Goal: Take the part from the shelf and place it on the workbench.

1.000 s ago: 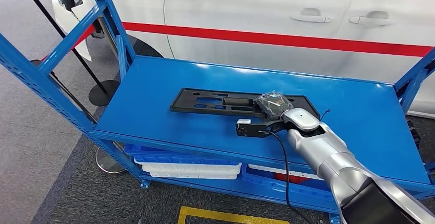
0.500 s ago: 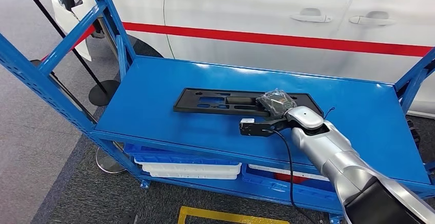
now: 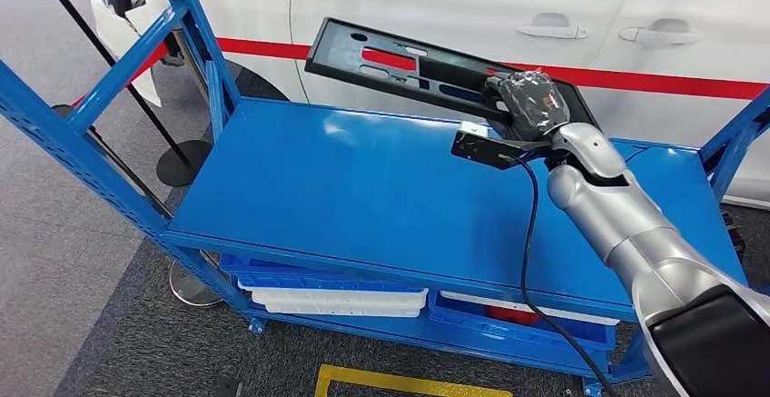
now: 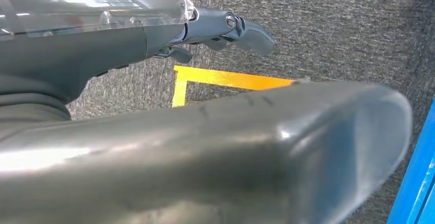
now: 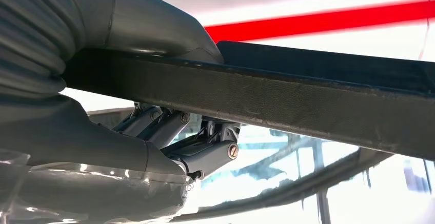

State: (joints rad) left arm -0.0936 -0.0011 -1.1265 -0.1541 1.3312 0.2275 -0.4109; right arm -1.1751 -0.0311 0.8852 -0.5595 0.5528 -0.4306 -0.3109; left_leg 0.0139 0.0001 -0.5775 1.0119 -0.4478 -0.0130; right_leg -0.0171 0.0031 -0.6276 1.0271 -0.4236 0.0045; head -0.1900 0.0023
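On my far left I see blue uprights of the shelf (image 3: 100,79), a black stanchion base (image 3: 182,165) on the grey floor behind them, and white bins (image 3: 336,300) on the lower tier. The top deck spreads across the middle. Above its back edge the part (image 3: 399,65), a flat black frame with cut-outs, hangs in the air, tilted, its far end raised toward the left and clear of the deck. Straight behind it stands the white car (image 3: 508,24) with its red stripe, close to the frame's raised end. Further right, my right hand (image 3: 531,102), wrapped in clear film, grips the frame's near end, and the silver arm runs down to the lower right with a black cable (image 3: 527,233) hanging from the wrist.

The right wrist view gives what the head view cannot: the thumb lies over the frame's edge and the fingers (image 5: 205,147) curl under it, clamping it. The left wrist view looks at dark carpet with a yellow floor marking (image 4: 225,79); my left hand (image 4: 225,29) hangs there with fingers loosely extended, holding nothing.
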